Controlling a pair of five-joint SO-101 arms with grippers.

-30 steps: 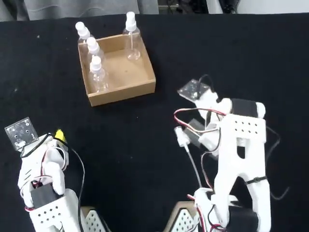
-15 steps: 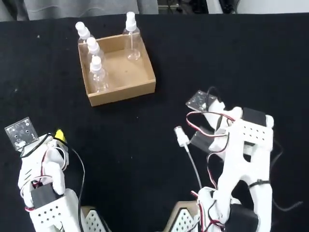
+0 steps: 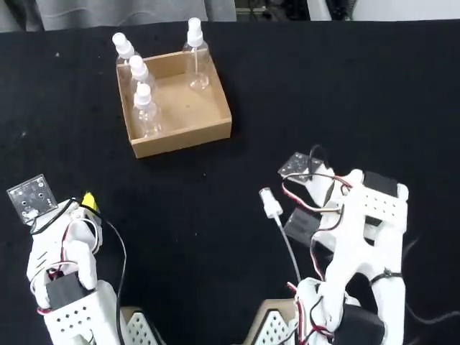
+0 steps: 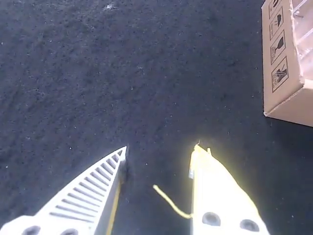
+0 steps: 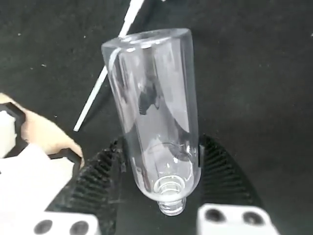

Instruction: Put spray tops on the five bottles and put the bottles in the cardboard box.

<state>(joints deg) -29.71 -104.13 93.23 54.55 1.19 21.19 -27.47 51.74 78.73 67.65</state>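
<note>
2 grippers, 2 states. Right gripper point(image 5: 164, 164): black jaws pressed onto the sides of a clear uncapped bottle point(image 5: 151, 98). The grip is low on the body near the shoulder, open neck toward the wrist camera, base pointing away over the black table point(image 3: 345, 86). In the high view that arm sits at near right. 1 loose spray top point(image 3: 272, 204) lies flat on the table just beside that arm, head toward the box side, dip tube trailing back toward the arm bases. It is apart from the held bottle.

Left gripper point(image 4: 160, 152): jaws spread, low over the table at near left. A corner of the cardboard box point(image 4: 286, 68) sits off to one side, well apart from it.

In the high view the box is at far left. 4 capped bottles point(image 3: 146, 108) stand upright along its left and back edges. 3 look inside; the back-left corner one could be just outside the wall, can't tell.
</note>
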